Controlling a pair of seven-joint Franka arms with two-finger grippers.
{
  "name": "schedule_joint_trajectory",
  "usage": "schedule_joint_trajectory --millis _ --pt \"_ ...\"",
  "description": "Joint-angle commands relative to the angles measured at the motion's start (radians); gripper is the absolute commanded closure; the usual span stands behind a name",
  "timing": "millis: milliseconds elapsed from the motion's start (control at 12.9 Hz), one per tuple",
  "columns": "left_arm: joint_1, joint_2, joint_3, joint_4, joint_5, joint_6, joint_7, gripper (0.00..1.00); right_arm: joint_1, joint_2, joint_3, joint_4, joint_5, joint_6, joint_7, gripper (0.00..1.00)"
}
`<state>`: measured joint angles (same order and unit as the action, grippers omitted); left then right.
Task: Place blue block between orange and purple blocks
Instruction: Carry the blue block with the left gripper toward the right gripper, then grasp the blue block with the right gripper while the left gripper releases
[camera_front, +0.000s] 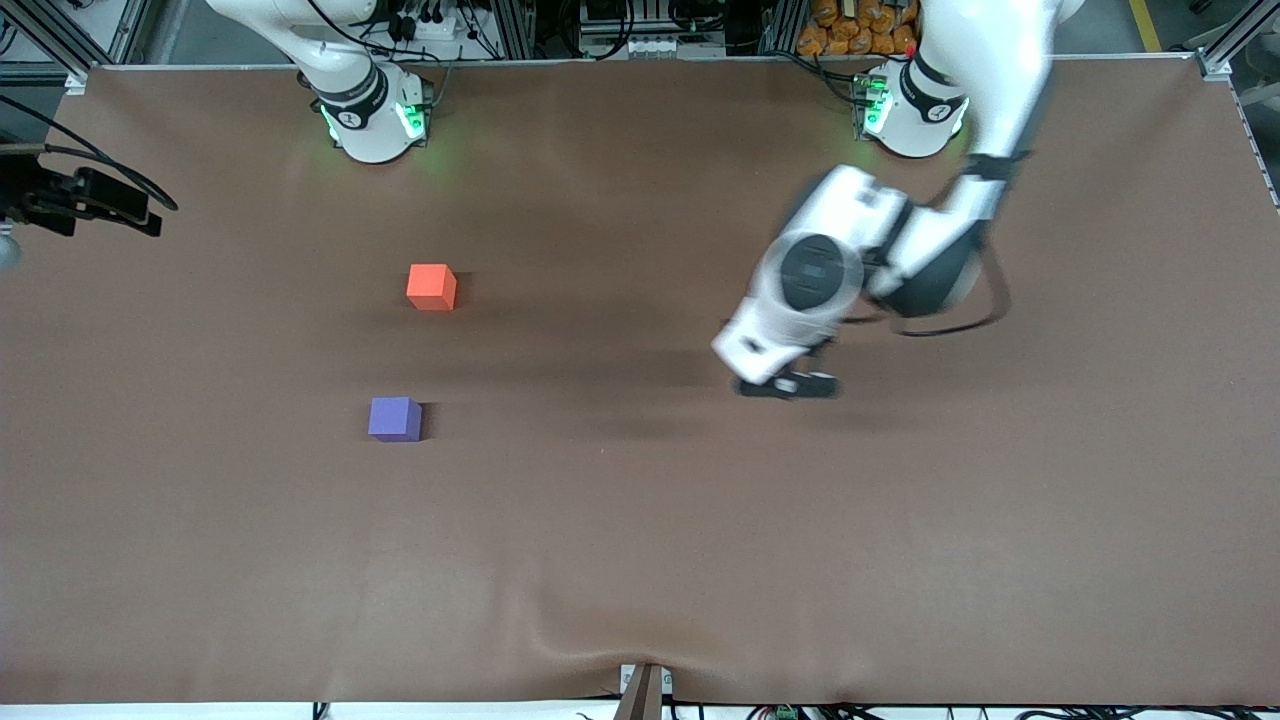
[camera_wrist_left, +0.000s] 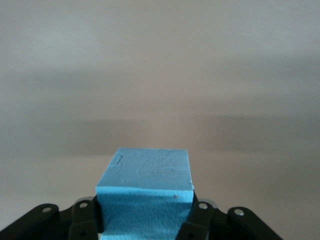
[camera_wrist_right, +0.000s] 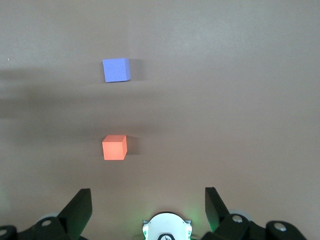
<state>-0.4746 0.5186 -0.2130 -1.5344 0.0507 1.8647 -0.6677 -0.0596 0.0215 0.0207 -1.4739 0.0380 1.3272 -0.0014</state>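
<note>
No readable text, labels, brands or numbers anywhere, blocks plain-faced, small marks on the arm bases too small to make out

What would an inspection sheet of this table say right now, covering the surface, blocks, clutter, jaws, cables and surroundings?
Surface: brown table cover, rippled at the edge nearest the front camera.
Job's things: orange block and purple block rest apart toward the right arm's end, purple nearer the front camera; blue block is held.
Clutter: nothing seen.
Grippers: left gripper over mid-table, jaws shut on the blue block; right gripper waits high above the table, jaws open, empty.
Cables: black cable loops beside the left arm's wrist.
Surroundings: metal frame and equipment along the arms' bases; a black camera mount at the right arm's end.
</note>
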Motion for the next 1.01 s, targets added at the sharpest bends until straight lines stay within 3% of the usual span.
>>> schedule_joint_trajectory --millis 0,309,541,619,696,773,928 --pt "-0.129 0.148 0.011 0.167 -0.011 0.008 -0.117 0.99 0.000 0.003 0.002 0.010 0.017 0.001 0.001 0.00" --pt "-0.320 0.274 0.037 0.197 -0.005 0.216 -0.263 0.99 0.004 0.139 0.002 0.014 0.019 0.003 -0.015 0.00" --pt "-0.458 0.339 0.153 0.198 -0.003 0.349 -0.289 0.99 0.046 0.158 0.004 0.008 0.020 0.023 -0.012 0.00" --pt "-0.479 0.356 0.174 0.197 -0.003 0.366 -0.294 0.88 0.047 0.175 0.004 -0.008 0.019 0.050 -0.008 0.00" --pt "-0.481 0.357 0.175 0.195 -0.005 0.366 -0.297 0.30 0.043 0.179 0.004 -0.041 0.025 0.075 -0.005 0.00" --pt "-0.484 0.344 0.176 0.194 -0.003 0.363 -0.296 0.00 0.041 0.178 0.002 -0.081 0.055 0.104 -0.003 0.00" --pt "-0.502 0.293 0.178 0.191 0.001 0.300 -0.296 0.00 0.041 0.169 0.002 -0.140 0.085 0.133 0.027 0.00"
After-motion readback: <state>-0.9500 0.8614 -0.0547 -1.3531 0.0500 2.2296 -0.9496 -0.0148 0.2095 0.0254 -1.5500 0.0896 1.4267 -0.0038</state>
